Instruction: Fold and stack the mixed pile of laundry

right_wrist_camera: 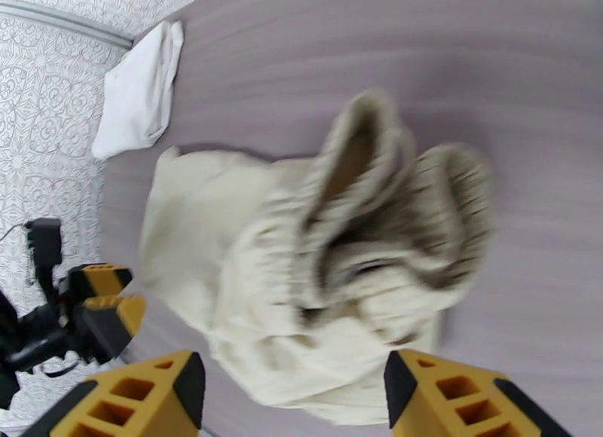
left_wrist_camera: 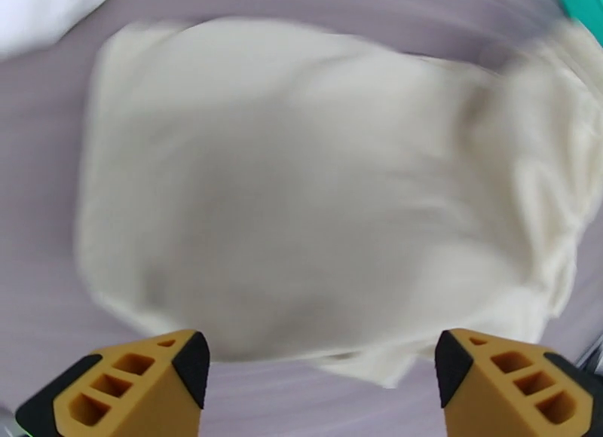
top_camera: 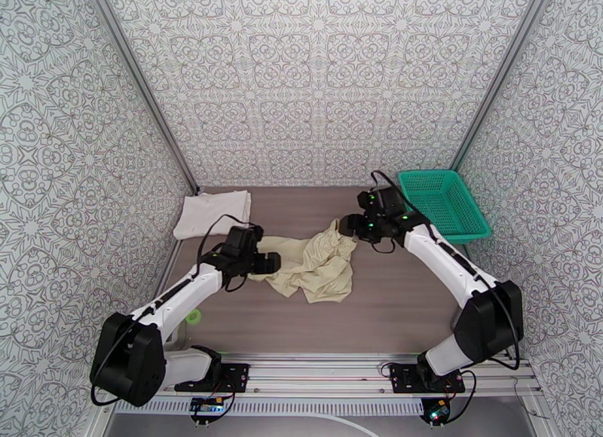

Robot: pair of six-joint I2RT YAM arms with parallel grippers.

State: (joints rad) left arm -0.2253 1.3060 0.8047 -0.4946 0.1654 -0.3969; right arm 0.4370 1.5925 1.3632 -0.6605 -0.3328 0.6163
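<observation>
flattening of the khaki shorts (top_camera: 316, 264) is judged in hand: they're seen crumpled on the desk (top_camera: 392, 310) betw. the left tool (left_wrist_camera: 322, 359) and right tool (right_wrist_camera: 294, 382), both spread w/ nothing pinched, white t-shirt (top_camera: 211, 212) set beyond the left tool; next, edges must be pinched & pulled flat.

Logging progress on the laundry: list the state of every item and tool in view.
white T-shirt: folded, lying far left.
beige shorts: crumpled, unfolded, in the middle.
green basket: upright, empty, far right.
left tool: open, over the shorts' left edge.
right tool: open, over the shorts' waistband end.
</observation>
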